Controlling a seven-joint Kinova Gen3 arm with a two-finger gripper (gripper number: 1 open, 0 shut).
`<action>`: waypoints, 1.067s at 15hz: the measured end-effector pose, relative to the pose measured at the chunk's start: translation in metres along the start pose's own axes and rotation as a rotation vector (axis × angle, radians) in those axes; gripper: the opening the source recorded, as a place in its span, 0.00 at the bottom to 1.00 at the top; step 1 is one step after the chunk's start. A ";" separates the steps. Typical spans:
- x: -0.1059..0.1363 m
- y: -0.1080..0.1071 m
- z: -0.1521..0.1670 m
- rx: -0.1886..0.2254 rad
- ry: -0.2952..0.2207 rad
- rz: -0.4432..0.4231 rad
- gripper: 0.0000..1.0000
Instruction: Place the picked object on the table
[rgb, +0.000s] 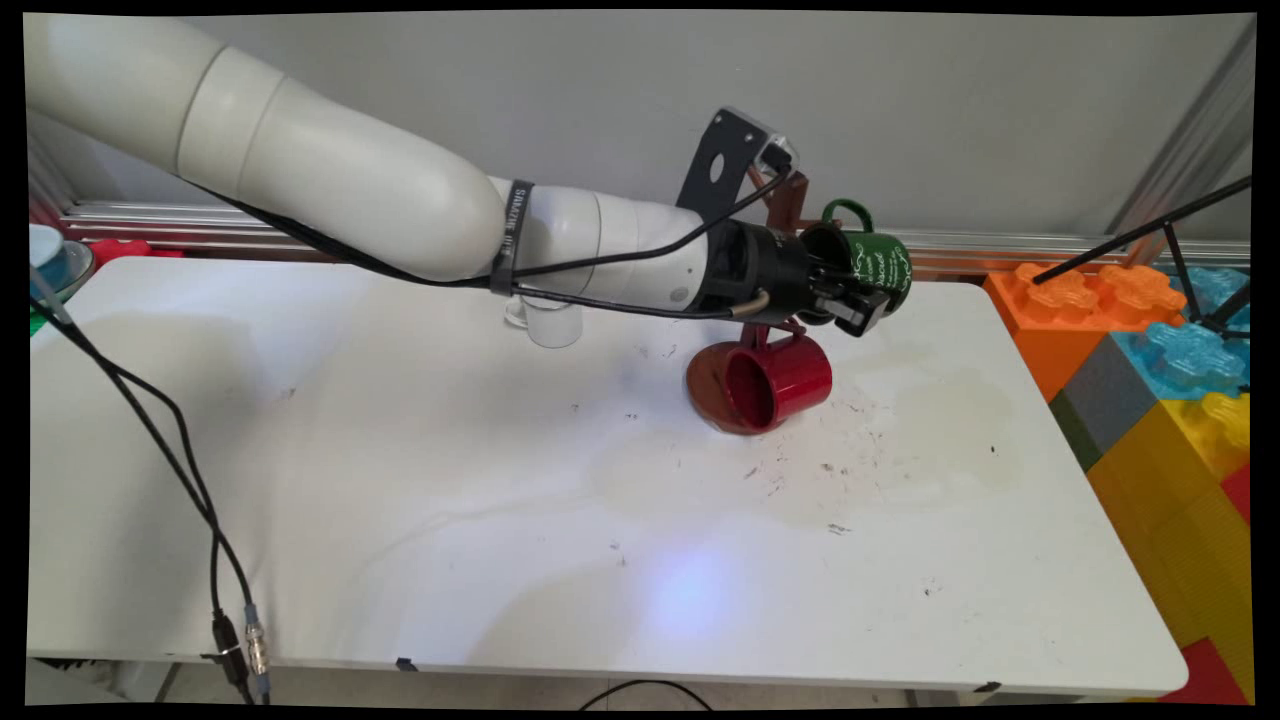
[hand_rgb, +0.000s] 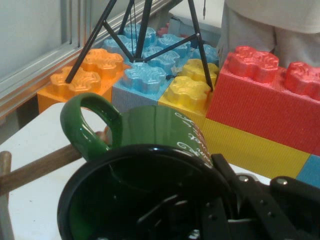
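Observation:
My gripper (rgb: 852, 297) is shut on the rim of a green mug (rgb: 882, 264) with white lettering, one finger inside the mug and one outside. I hold the mug on its side above the table's far right part, handle up. Right behind it stands a brown wooden mug rack (rgb: 788, 200). In the hand view the green mug (hand_rgb: 160, 131) fills the lower middle, and a wooden peg (hand_rgb: 40, 169) of the rack reaches to its handle (hand_rgb: 84, 125). Below the gripper a red mug (rgb: 792, 378) hangs by its handle from a peg of the rack, over its round base (rgb: 706, 384), its mouth facing left.
A white cup (rgb: 553, 323) stands behind the arm's forearm. Large toy bricks (rgb: 1150, 360) in orange, blue, yellow and red are stacked past the table's right edge, with a black tripod (rgb: 1180, 250) over them. Black cables (rgb: 150, 430) hang at the left.

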 end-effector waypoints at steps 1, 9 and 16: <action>0.001 0.001 -0.002 -0.002 0.004 0.003 0.00; 0.000 0.014 -0.023 -0.033 -0.005 0.049 0.00; 0.006 0.016 -0.055 -0.048 -0.111 0.156 0.00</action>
